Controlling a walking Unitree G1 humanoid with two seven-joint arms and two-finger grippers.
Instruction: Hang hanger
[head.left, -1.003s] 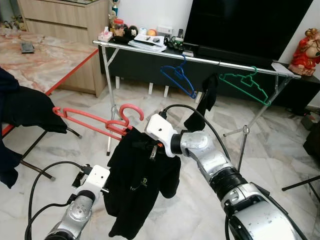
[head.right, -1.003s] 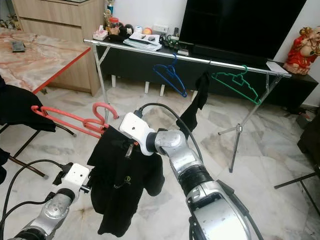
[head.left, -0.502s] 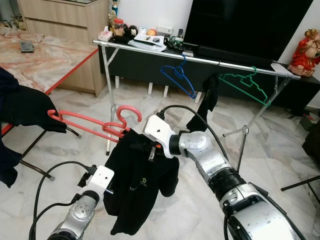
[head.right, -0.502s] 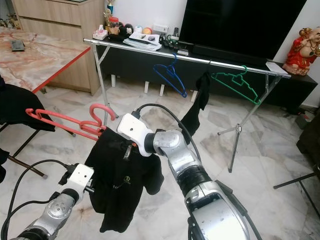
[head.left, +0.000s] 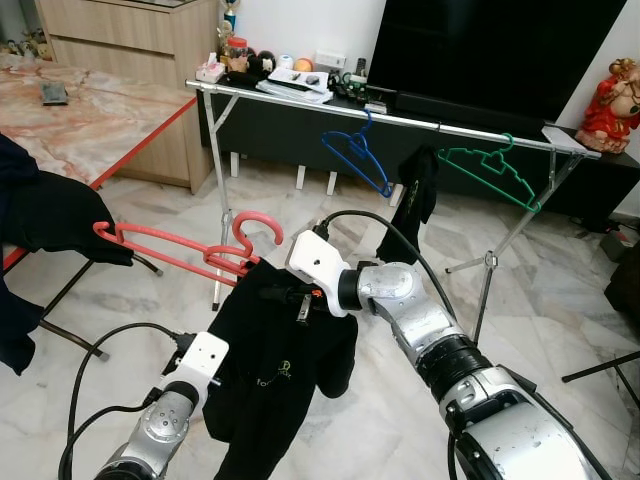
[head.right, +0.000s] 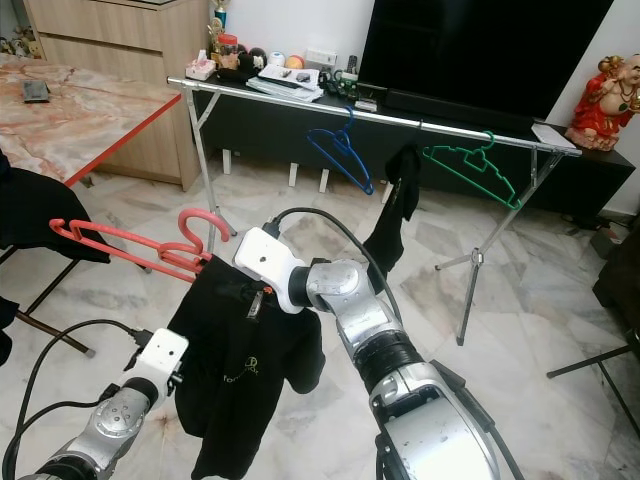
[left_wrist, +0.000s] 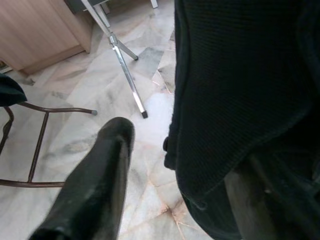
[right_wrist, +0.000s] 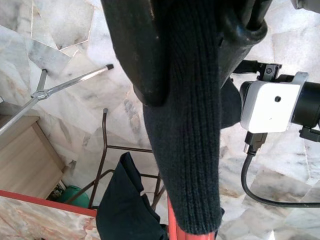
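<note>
Left gripper (left_wrist: 170, 165) sits lowest and nearest, at the side edge of the black shirt (head.left: 275, 360). Jaws stand apart: one black finger (left_wrist: 95, 180) is out in the open over the marble floor (head.left: 560, 300), the other is behind the knit fabric, so the edge hangs between them. Whether they press the cloth, cannot tell.

Right gripper (right_wrist: 192, 60) is higher, at the shirt's collar. Its two fingers are clamped on a bunched fold of black knit, with the red hanger (head.left: 190, 248) passing just beneath the fold. The hanger's hook curls upward right beside this gripper; its long red arm runs out sideways away from the jaws, toward a dark garment (head.left: 50, 215) draped over a metal-legged chair. The shirt hangs down from the right jaws to well below the left jaws.

Beyond the right gripper, well apart from it, a metal clothes rack (head.left: 400, 120) crosses the room. On its rail: a blue hanger (head.left: 357, 158), a black cloth (head.left: 413, 200) hanging next to it, and a green hanger (head.left: 490, 170) further along. The red hanger is not on the rail.

Behind the rack, a dark low cabinet with small clutter on top and a large black TV screen (head.left: 490, 50). A red figurine (head.left: 610, 95) stands at the far end. A marble-topped table with red edge (head.left: 90, 115) lies off on the left gripper's side.
</note>
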